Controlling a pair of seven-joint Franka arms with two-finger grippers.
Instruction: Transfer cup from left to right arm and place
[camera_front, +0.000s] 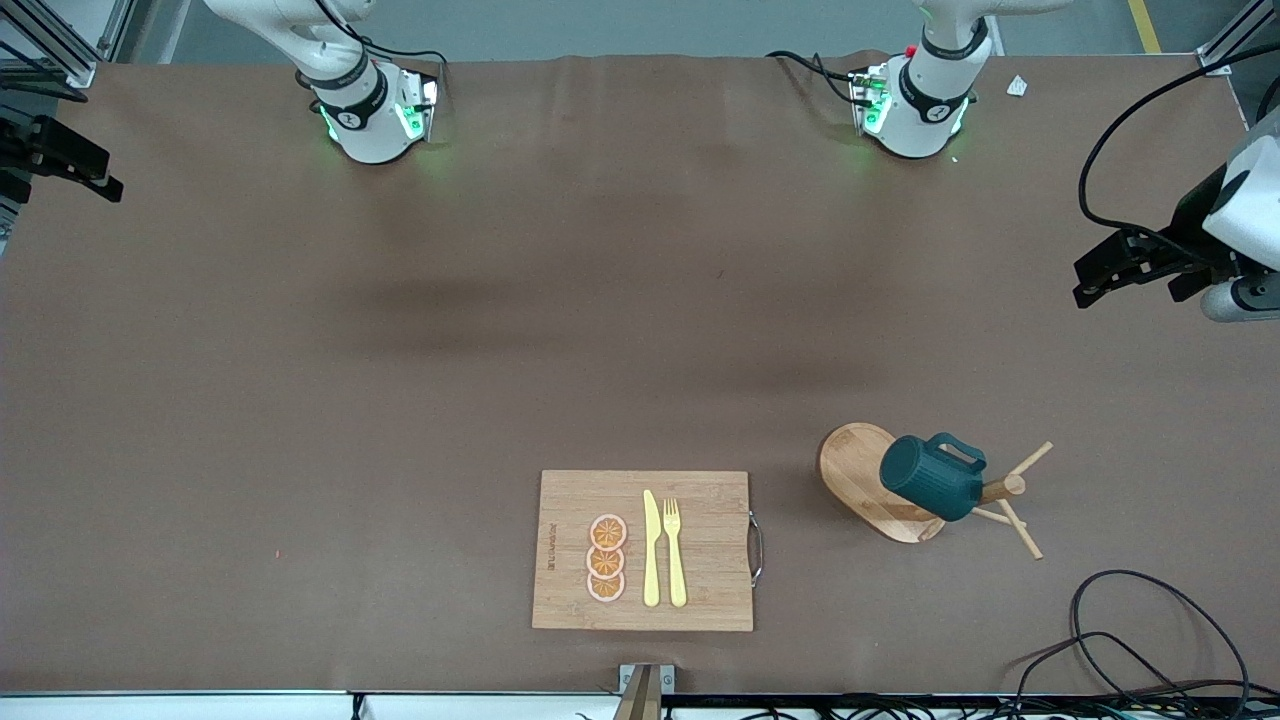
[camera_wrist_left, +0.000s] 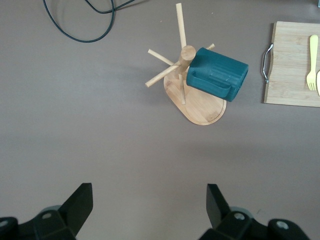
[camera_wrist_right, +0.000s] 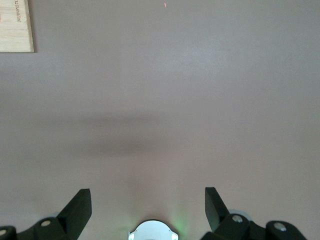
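Observation:
The dark teal cup (camera_front: 930, 480) hangs tilted on a peg of a wooden mug tree (camera_front: 1000, 490), toward the left arm's end of the table and near the front camera. It also shows in the left wrist view (camera_wrist_left: 215, 75). My left gripper (camera_front: 1085, 283) is open and empty, up in the air at the left arm's end of the table; the cup is well ahead of its fingers (camera_wrist_left: 150, 192). My right gripper (camera_wrist_right: 147, 195) is open and empty, high over bare table by its own base (camera_wrist_right: 151, 231).
A wooden cutting board (camera_front: 570, 500) with a yellow knife (camera_front: 651, 550), a fork (camera_front: 675, 550) and orange slices (camera_front: 606, 560) lies near the front edge. The mug tree's oval base (camera_front: 855, 470) lies beside it. Black cables (camera_front: 1130, 640) loop at the corner.

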